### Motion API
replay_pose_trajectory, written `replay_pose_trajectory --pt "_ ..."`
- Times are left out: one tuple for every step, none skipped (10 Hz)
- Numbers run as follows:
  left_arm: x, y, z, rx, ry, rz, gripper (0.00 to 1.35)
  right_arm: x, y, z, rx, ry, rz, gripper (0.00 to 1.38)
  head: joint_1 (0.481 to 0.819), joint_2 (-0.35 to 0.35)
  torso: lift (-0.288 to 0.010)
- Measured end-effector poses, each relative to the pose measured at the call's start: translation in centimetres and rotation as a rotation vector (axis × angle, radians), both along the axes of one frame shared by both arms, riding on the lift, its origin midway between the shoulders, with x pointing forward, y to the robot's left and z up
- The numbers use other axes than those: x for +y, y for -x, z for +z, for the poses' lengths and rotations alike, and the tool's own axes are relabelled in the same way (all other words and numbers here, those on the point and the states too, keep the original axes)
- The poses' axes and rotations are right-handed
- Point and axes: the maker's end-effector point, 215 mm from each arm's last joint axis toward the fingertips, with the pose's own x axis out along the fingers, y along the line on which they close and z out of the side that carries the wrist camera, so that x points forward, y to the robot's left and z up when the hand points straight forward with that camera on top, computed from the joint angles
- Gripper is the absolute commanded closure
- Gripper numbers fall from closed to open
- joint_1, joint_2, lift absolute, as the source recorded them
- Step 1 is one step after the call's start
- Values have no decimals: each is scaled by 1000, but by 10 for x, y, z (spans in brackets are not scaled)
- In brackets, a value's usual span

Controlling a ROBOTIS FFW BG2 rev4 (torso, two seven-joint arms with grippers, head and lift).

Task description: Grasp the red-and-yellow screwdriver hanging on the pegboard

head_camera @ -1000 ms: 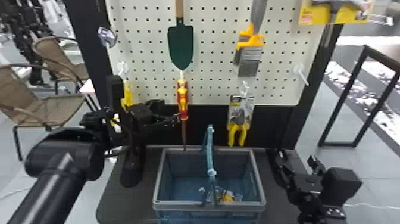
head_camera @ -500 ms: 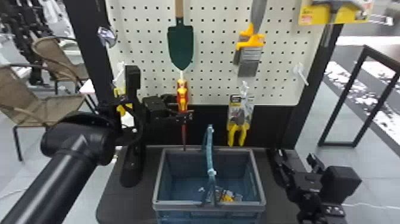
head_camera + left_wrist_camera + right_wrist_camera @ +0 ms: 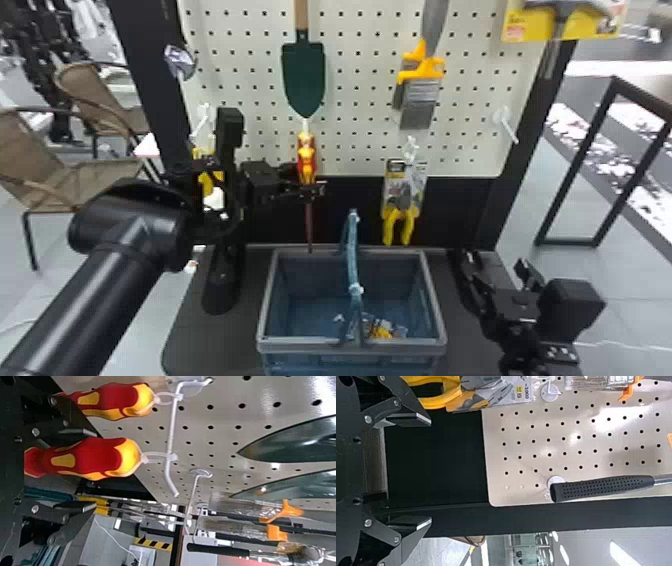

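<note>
Now, with the left gripper (image 3: 312, 190) spread either side of the screwdriver (image 3: 306, 156) hanging on the pegboard (image 3: 360, 115), I'd say it should centre on the handle's lower end, then close firmly.

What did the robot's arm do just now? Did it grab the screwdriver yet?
The left gripper slid to its right, and its open fingers now sit either side of the red-and-yellow screwdriver handle's lower end. Not grabbed yet. The screwdriver still hangs in place; the right gripper stayed parked beside the blue basket.
</note>
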Motion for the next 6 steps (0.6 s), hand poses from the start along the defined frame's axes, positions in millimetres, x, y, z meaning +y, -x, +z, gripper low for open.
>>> replay_pose_trajectory --pt "-1 0 -2 7 0 5 1133 0 0 -1 3 0 0 398 549 0 -100" --pt "0 -1 -2 9 0 11 1133 -1 1 -3 5 0 0 398 549 0 -100" --pt "1 -3 -1 7 1 17 1133 -1 1 -4 7 1 0 398 549 0 -100" --pt "3 -5 0 1 3 26 1133 -1 1 -5 9 1 0 398 549 0 -100" --pt "6 -6 1 -2 6 33 1133 -1 1 -5 9 1 0 398 549 0 -100" --pt "7 -6 1 -6 10 35 1133 -1 1 -5 9 0 0 398 549 0 -100"
